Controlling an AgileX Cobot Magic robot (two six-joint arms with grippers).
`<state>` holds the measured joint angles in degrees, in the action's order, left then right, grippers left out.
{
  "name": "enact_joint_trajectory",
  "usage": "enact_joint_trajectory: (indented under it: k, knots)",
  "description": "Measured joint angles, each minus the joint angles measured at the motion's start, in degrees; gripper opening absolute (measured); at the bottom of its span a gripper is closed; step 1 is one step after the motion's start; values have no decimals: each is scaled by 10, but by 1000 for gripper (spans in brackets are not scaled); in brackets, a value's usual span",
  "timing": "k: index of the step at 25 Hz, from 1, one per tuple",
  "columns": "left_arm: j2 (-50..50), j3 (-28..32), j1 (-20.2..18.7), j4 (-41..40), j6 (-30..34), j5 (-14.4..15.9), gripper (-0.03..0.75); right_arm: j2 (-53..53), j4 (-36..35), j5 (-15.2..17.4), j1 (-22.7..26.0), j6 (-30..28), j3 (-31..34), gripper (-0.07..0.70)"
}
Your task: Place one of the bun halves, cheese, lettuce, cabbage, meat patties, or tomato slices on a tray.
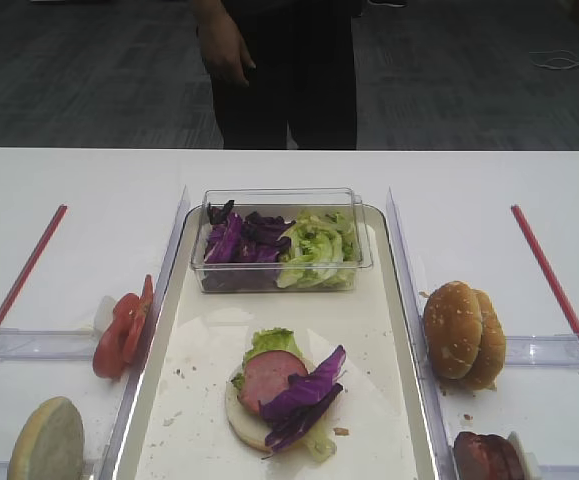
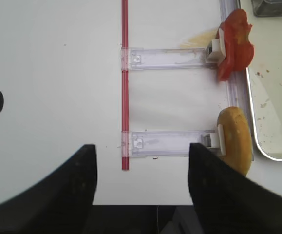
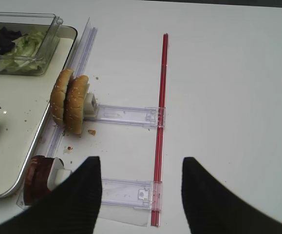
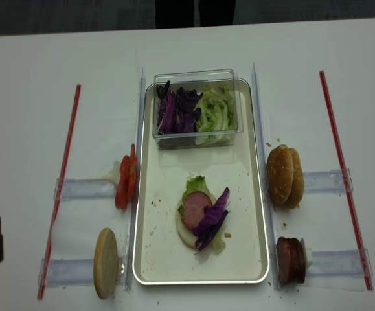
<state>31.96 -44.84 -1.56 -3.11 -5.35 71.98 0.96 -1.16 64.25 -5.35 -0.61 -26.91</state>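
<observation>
The tray [image 1: 204,400] lies mid-table. On it sits a bun half [image 1: 241,418] topped with lettuce [image 1: 272,343], a meat patty [image 1: 269,378] and cabbage [image 1: 304,395]. Left of the tray stand tomato slices [image 2: 235,44] and another bun half [image 2: 235,139]. On its right stand two bun halves [image 3: 71,102] and meat patties [image 3: 35,178]. No cheese is in view. My left gripper [image 2: 141,161] hangs open and empty over the table's front-left edge. My right gripper [image 3: 141,168] is open and empty.
A clear box [image 1: 279,197] at the tray's far end holds more cabbage [image 1: 239,238] and lettuce [image 1: 317,248]. Red strips [image 1: 554,280] and clear holders [image 3: 126,115] flank the tray. A person [image 1: 279,70] stands behind the table.
</observation>
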Motion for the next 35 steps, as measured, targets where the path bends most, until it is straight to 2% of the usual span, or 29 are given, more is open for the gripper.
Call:
enact_joint_trajectory:
  k: [9, 23, 35]
  knots:
    - [-114, 61, 0, -11, 0, 4, 418, 0, 0, 0, 0, 0, 0, 387]
    - [-289, 82, 1, -11, -1, 12, 418, 0, 0, 0, 0, 0, 0, 387]
    - [-330, 115, 1, -12, 0, 17, 418, 0, 0, 0, 0, 0, 0, 387]
